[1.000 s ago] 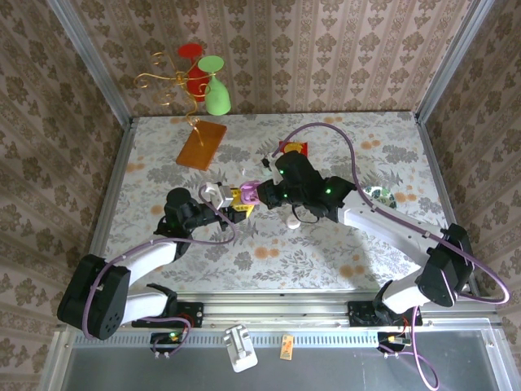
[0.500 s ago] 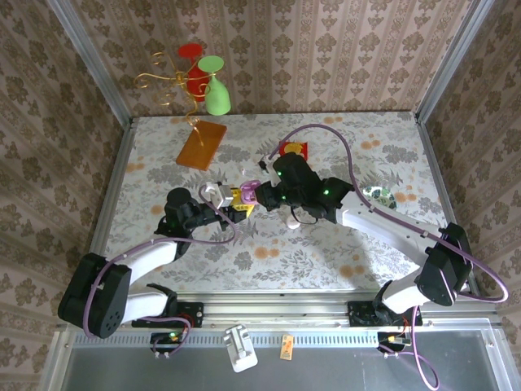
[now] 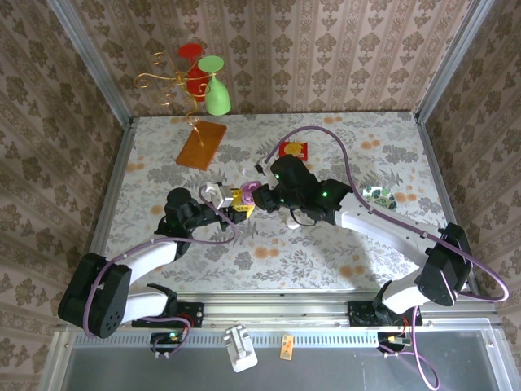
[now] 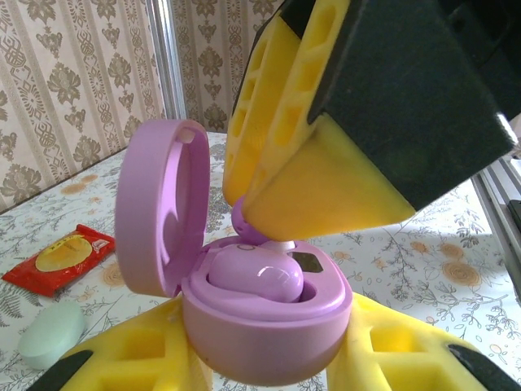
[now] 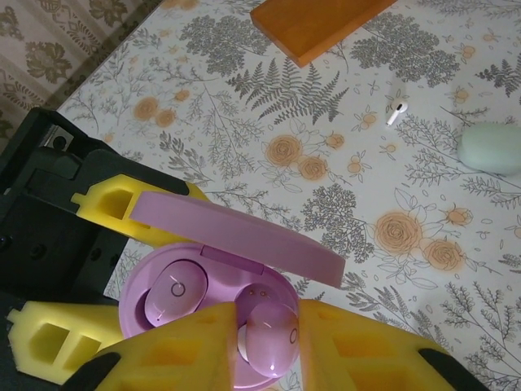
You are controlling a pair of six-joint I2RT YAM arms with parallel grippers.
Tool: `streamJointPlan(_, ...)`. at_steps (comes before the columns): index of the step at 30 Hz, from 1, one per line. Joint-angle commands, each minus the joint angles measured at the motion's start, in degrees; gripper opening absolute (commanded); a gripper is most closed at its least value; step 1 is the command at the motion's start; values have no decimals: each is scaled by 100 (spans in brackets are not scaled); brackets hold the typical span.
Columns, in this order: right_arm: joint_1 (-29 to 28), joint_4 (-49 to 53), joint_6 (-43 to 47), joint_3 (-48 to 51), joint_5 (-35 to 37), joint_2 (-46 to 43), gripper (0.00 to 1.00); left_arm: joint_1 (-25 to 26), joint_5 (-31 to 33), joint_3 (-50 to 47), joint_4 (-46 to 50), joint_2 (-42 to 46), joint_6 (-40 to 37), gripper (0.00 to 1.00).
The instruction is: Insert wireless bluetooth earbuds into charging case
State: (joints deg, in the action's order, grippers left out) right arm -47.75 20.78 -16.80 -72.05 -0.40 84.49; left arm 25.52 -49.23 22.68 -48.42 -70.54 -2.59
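earbuds: one purple bud [image 5: 174, 290] sits in its well of the open purple case [image 4: 264, 342], which the left gripper [image 4: 260, 354] pinches from both sides. over the last second the right gripper [image 5: 269, 316] has edged in towards the left one, and it pinches the second bud [image 5: 273, 336] over the empty well. i judge the insertion nearly done, with only pressing down and release left. the left wrist view gives height: the second bud hangs under the finger tip at the rim, not yet down. the right wrist view shows both wells from above, plus a loose white bud [image 5: 396, 110] and a mint case [image 5: 492, 147] on the table [image 5: 269, 106].
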Motion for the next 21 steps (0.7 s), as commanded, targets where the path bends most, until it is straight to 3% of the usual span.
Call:
streamJointPlan(1, -105, -91, 2, 20, -159, -141, 29, 26, -1, 150, -350, -56, 110, 26)
streamJointPlan(21, -106, -202, -120, -70, -462, -119, 36, 23, -45, 202, -389, -126, 110, 26)
